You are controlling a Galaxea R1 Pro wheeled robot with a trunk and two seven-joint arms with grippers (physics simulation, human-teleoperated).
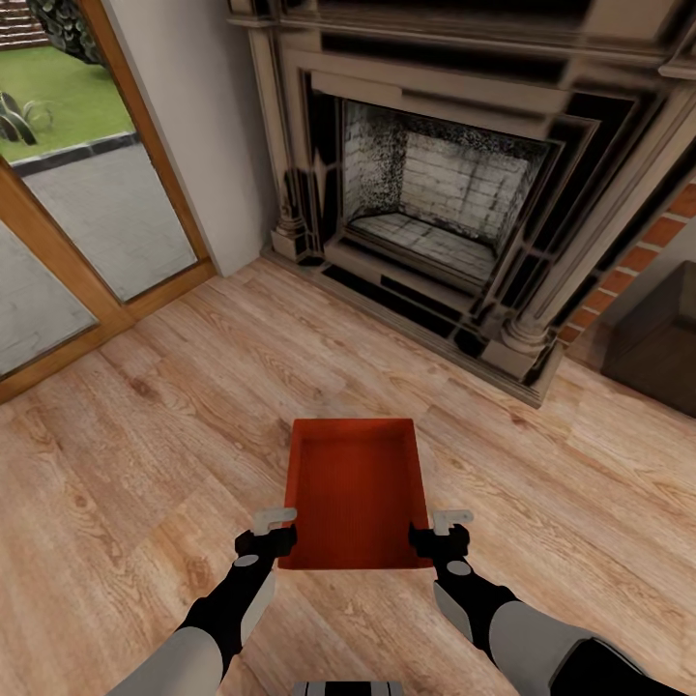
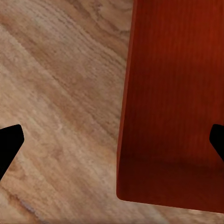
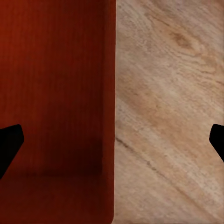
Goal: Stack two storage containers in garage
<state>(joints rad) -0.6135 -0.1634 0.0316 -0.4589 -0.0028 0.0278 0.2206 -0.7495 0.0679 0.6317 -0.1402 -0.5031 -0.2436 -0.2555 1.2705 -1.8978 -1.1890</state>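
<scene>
Fingers (image 1: 275, 523) astride container (image 1: 356, 503), wood floor (image 1: 145, 464), fireplace (image 1: 435, 193)

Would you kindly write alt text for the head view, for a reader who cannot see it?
An open orange-red storage container sits on a light wood floor, with the left hand and right hand straddling its near side walls. A fireplace stands beyond it.

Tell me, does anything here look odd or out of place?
Nothing stands out. The orange-red storage container sits level and undamaged on the wood floor, each side wall between an open gripper's fingers: left gripper, right gripper.
</scene>
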